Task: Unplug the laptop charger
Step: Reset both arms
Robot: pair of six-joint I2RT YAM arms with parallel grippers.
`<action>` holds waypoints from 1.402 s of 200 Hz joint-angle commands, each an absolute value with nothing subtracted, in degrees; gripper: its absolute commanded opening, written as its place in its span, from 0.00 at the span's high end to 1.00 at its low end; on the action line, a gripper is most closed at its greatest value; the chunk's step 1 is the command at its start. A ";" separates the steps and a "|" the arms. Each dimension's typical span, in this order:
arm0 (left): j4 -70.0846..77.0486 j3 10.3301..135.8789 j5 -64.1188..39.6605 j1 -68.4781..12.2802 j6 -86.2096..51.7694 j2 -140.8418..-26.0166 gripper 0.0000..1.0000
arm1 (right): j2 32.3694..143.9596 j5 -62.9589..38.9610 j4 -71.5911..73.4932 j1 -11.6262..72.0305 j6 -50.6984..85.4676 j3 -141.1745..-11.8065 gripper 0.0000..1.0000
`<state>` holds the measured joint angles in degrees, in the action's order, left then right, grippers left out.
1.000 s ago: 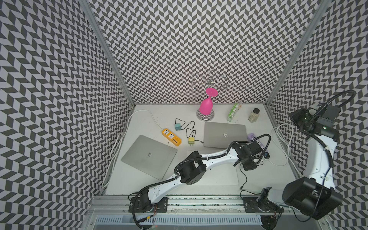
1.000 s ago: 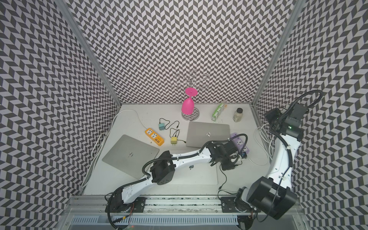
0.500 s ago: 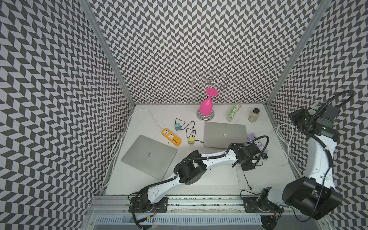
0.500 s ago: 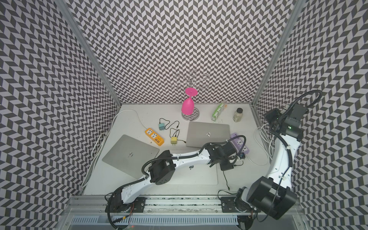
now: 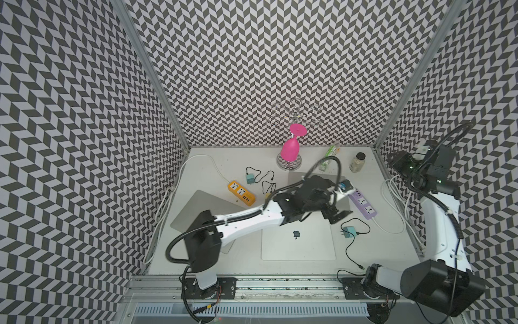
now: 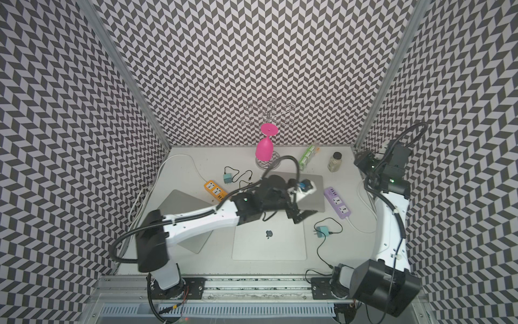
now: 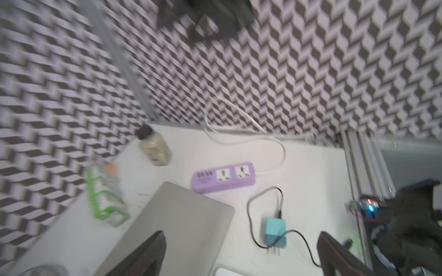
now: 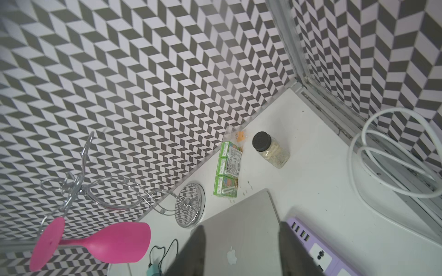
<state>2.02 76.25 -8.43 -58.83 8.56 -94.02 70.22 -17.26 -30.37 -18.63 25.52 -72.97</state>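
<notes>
Both tools are open and empty: the left tool point(image 5: 335, 217) hovers over the edge of the front laptop point(image 5: 298, 246), the right tool point(image 8: 242, 225) is up by the side wall point(image 5: 462, 112), well apart. The teal charger point(image 5: 349, 232) lies on the surface point(image 5: 378, 252) just beside the left one, between laptop and purple power strip point(image 5: 363, 202), prongs point(image 5: 342, 232) toward the laptop and seemingly free (wrist view's blurry). Its black cable point(image 7: 248, 210) loops nearby, a snag risk.

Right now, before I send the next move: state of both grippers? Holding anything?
Left gripper: open, holding nothing.
Right gripper: open, holding nothing.
</notes>
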 commanded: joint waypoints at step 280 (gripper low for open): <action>70.91 15.37 0.80 -1.15 1.19 -89.44 0.00 | 88.47 8.38 79.53 2.62 0.59 -10.53 0.01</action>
